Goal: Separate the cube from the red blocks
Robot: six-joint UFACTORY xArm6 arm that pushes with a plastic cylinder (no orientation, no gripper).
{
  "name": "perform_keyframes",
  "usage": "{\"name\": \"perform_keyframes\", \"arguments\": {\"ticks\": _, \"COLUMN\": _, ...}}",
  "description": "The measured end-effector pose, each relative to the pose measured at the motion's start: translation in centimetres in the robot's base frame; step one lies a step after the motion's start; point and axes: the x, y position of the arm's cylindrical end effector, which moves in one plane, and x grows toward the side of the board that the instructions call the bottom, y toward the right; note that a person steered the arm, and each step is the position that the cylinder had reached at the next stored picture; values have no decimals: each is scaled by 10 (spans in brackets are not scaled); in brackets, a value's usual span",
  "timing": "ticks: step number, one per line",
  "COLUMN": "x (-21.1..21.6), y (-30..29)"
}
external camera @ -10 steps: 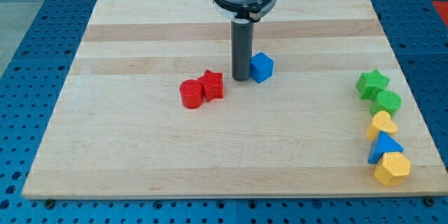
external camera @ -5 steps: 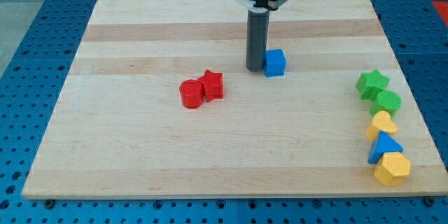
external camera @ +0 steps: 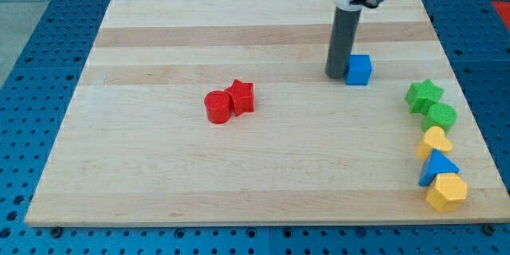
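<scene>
Now my tip (external camera: 337,76) touching blue cube (external camera: 358,69), upright

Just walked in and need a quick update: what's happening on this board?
My tip is against the view's left side of the blue cube, which sits well to the view's right of the red cylinder and red star. Those two touch each other. Five more blocks line the board's right edge.

blue cube (external camera: 359,69), red blocks (external camera: 229,101), pale wooden board (external camera: 159,167)
</scene>
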Motion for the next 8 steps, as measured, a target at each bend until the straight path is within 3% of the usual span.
{"name": "perform_keyframes", "arguments": {"ticks": 2, "x": -1, "y": 56}}
{"name": "perform_keyframes", "arguments": {"ticks": 4, "x": -2, "y": 57}}
{"name": "perform_keyframes", "arguments": {"ticks": 8, "x": -42, "y": 57}}
